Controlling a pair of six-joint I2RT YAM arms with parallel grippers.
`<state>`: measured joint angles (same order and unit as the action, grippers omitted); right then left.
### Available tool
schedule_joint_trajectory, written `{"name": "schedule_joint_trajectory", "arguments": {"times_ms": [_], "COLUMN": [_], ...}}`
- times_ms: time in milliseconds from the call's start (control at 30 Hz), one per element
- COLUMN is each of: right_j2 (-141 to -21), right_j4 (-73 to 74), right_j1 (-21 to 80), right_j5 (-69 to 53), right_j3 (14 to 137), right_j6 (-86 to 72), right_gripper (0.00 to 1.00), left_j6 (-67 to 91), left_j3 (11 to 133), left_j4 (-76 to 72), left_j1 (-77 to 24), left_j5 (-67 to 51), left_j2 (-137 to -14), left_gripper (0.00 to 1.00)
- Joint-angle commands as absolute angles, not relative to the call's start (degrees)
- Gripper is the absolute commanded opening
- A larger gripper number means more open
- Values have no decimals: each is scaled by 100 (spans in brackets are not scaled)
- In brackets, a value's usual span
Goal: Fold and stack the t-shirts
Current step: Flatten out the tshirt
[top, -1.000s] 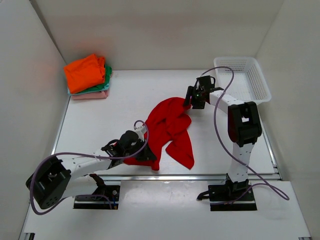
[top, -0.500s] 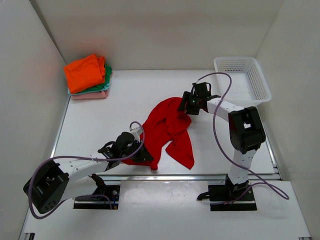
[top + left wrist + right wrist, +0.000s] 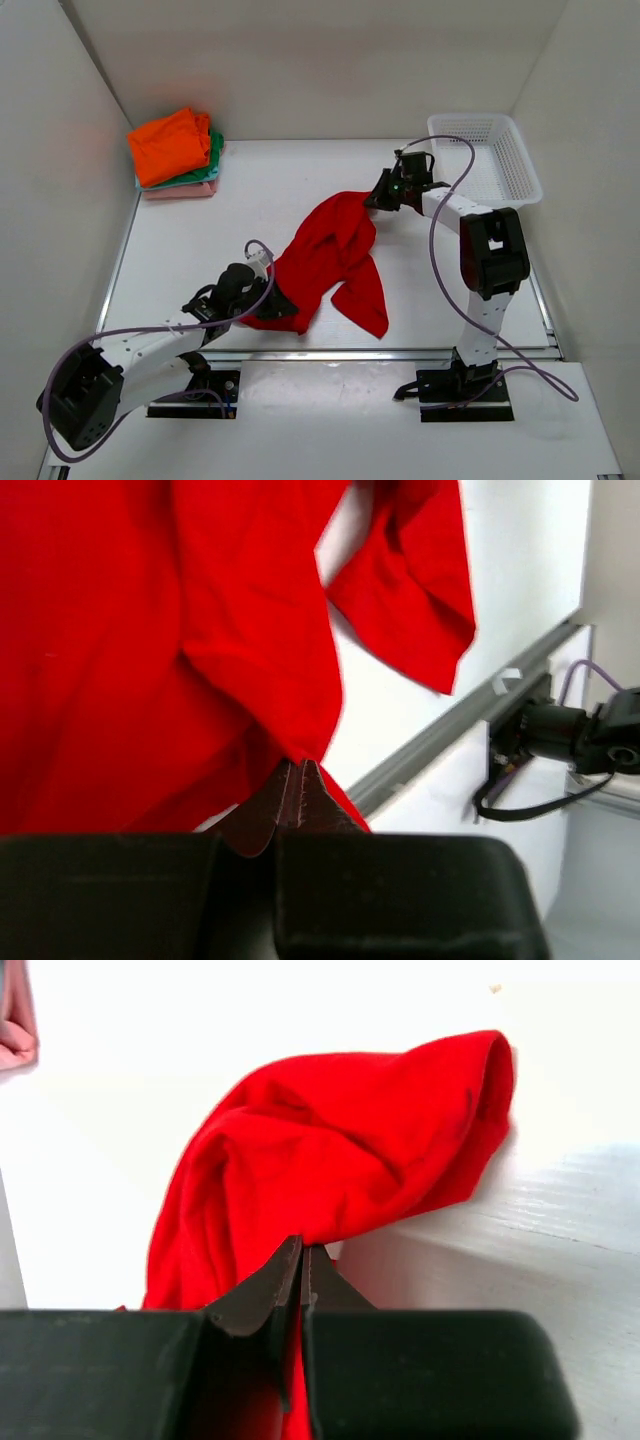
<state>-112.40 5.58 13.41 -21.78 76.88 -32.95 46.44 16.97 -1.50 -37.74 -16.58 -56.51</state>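
A crumpled red t-shirt (image 3: 335,255) lies stretched across the middle of the table. My left gripper (image 3: 272,300) is shut on its near left edge, and the red t-shirt (image 3: 200,630) fills most of the left wrist view above the pinched fingertips (image 3: 298,780). My right gripper (image 3: 377,200) is shut on the far right corner of the cloth, where the red t-shirt (image 3: 340,1170) bunches above the closed fingertips (image 3: 300,1260). A folded stack with an orange t-shirt (image 3: 170,143) on top, a green t-shirt (image 3: 212,150) and a pale pink t-shirt (image 3: 180,190) below, sits at the far left.
A white mesh basket (image 3: 490,160) stands at the far right corner, close behind my right arm. White walls enclose the table on three sides. A metal rail (image 3: 400,352) runs along the near edge, with the arm bases in front of it.
My right gripper has closed on the far corner of the red t-shirt after standing open over it. My left gripper has dragged its held edge a little leftward.
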Motion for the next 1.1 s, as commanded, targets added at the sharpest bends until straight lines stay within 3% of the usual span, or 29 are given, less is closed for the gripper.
{"name": "schedule_joint_trajectory", "arguments": {"times_ms": [0,267,400,733,833,900,967,1067], "right_j2": [-10645,-9344,-8739,-6664,-6539,-6600,-6976,-7426], "right_j4": [439,1131,1845,2048,2592,2786,2917,3557], "right_j1": [1292,1082,1116,1204,1494,1329,976,1361], "right_j5": [-2338,-2601,-2189,-1820,-1433,-1807,-2326,-1823], "right_j3": [8094,8674,8938,9078,9736,10088,10475,11090], "right_j6": [-3209,-3059,-2567,-2277,-2092,-2153,-2241,-1812], "right_gripper": [1,0,0,0,0,0,0,0], "left_j6": [4141,2568,2250,2092,1794,1688,1731,1679], "left_j3": [2282,4971,6036,8652,10120,10606,10696,10670], "left_j4": [446,2003,2477,3083,3873,4086,4078,4113], "left_j1": [-3325,-1426,-1292,-958,-984,-993,-897,-835], "left_j5": [-1696,-1495,-1073,-9,167,202,89,35], "left_j2": [-5537,-5896,-6073,-6028,-6555,-6881,-7013,-7337], "left_gripper": [0,0,0,0,0,0,0,0]}}
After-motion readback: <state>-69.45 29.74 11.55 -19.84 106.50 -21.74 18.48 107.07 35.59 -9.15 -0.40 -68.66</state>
